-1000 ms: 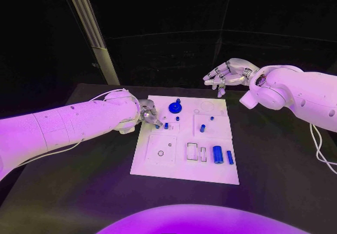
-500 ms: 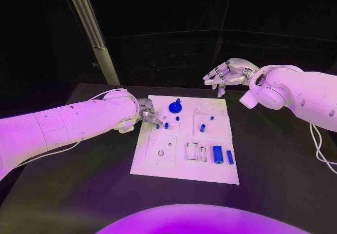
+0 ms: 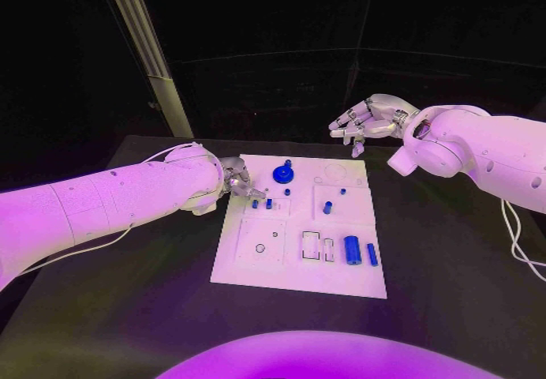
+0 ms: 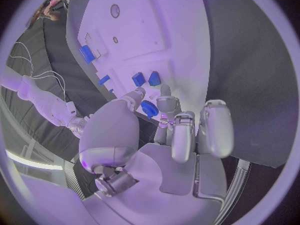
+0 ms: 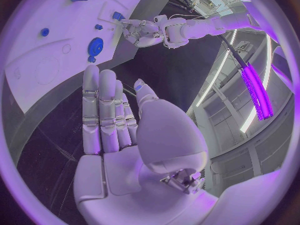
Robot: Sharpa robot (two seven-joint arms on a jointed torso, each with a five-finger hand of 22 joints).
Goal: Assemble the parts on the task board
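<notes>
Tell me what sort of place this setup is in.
Probably a robotics lab or demo booth, lit with coloured light. A bare black table carries only a white task board plate with small blue parts, and bright light strips run across a dark ceiling structure overhead.

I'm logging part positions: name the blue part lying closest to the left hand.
The small blue peg at the board's left edge, right at the left hand's fingertips; the other blue parts lie further right.

Dark room, black backdrop behind the black counter (image 3: 136,316). A pale slanted post (image 3: 154,67) stood at the far left. Long ceiling light strips (image 5: 253,87) glowed overhead; purple light washed everything.
</notes>
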